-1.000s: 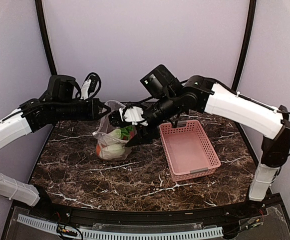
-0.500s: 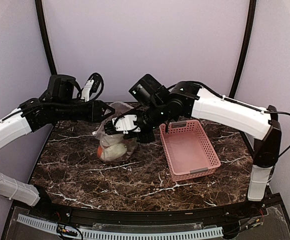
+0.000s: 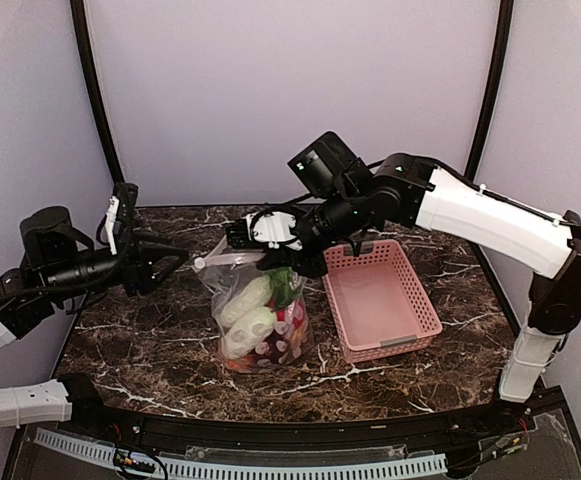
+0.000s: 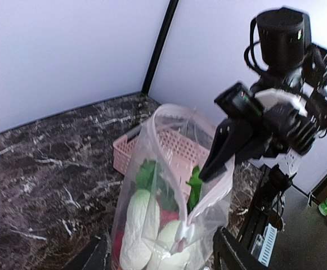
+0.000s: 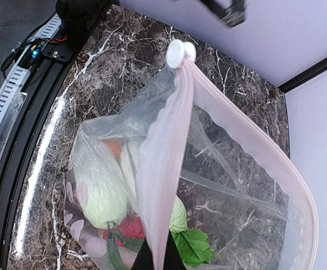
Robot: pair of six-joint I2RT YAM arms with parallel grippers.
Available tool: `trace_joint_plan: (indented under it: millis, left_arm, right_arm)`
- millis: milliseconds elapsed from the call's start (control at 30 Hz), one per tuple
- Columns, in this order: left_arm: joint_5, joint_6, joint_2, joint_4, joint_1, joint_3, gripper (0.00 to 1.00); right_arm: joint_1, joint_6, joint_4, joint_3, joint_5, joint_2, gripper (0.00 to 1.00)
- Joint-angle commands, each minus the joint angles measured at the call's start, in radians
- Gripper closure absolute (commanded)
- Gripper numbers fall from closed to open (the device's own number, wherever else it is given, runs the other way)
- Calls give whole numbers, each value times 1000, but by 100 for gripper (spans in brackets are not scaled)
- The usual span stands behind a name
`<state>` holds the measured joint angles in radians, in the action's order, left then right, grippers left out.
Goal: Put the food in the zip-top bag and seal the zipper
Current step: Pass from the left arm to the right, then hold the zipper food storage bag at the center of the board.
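Now that my left fingers [image 4: 234, 256] let go of the zip-top bag [image 3: 220, 285] and spread wide, they hover pulled back left, pointing at it (right fingers [image 5: 142, 263] clamp the zipper [image 5: 164, 169], bag hanging).

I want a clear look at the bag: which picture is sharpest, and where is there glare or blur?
Top view: evenly lit, sharp. Left wrist view: zip-top bag sharp, left hand dark and blurred at the bottom edge. Right wrist view: glare streaks on the table.
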<state>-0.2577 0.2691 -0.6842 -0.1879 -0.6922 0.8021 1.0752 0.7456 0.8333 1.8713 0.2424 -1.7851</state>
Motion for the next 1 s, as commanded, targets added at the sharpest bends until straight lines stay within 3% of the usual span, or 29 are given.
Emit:
trace_joint_plan:
  millis: [0,233,833,967]
  left_arm:
    - [-115,19,12,152,-11,-125,39]
    - [-206,1,-52,318,-25,-191,43]
    - [-122,-106,-190,539,-47,-250,59]
    - [-135,-119,-230,592,-47,-253,67]
  right_arm:
    - [-23,-38,-34,-47,65,66,100]
    - [-25,-56,-43,-96,78,97,100]
    - [-29,-81,-48,-101,97,95,100]
    - [-30,-82,-48,-103,94,91,100]
